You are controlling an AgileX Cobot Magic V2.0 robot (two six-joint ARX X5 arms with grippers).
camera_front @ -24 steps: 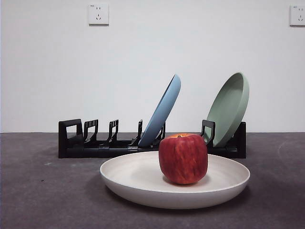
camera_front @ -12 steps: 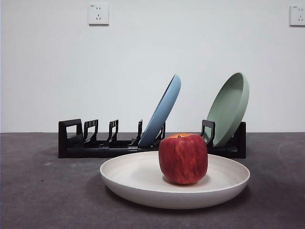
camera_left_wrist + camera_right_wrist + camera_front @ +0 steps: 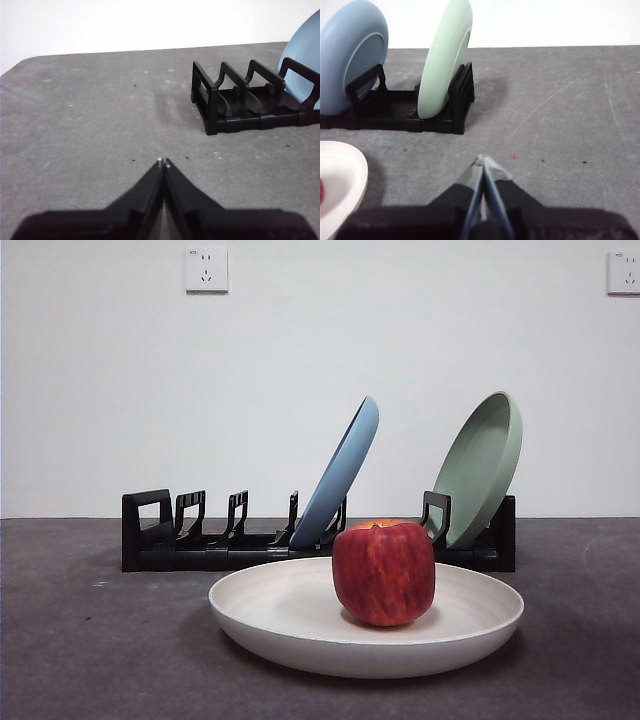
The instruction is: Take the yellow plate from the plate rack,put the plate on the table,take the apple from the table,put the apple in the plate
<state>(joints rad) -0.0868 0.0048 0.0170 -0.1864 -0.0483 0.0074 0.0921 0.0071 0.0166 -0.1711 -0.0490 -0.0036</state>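
Apple: the large blocky red apple [image 3: 384, 574] with a yellow-orange patch at its stem dip sits upright in the pale plate, right of the plate's middle. It rests by its own weight; nothing touches it.

Plate: the wide shallow cream-white round plate [image 3: 300, 632] lies flat on the table, just in front of the rack and apart from it. Its low raised rim would stop the apple rolling off. In the right wrist view only an edge of it [image 3: 342, 185] shows.

Table: the flat dark grey matte surface [image 3: 90, 650] carries plate and rack alike.

Rack: the long low black plastic rack [image 3: 200, 545] with upright slotted prongs runs across the back. Several slots at its loop end [image 3: 235, 102] stand empty, a fair guess at where the pale plate came from.

Other plates: a blue round plate [image 3: 345, 472] and a sage-green round plate [image 3: 485, 465] lean tilted in the rack, each propped by a prong.

Left gripper: the left gripper [image 3: 163, 162] has its jaws pressed together, empty, over bare table near the rack's loop end.

Right gripper: the right gripper [image 3: 481, 161] is likewise closed on nothing, over table near the green plate's end.

Progress: both placements look done; both arms appear parked clear.
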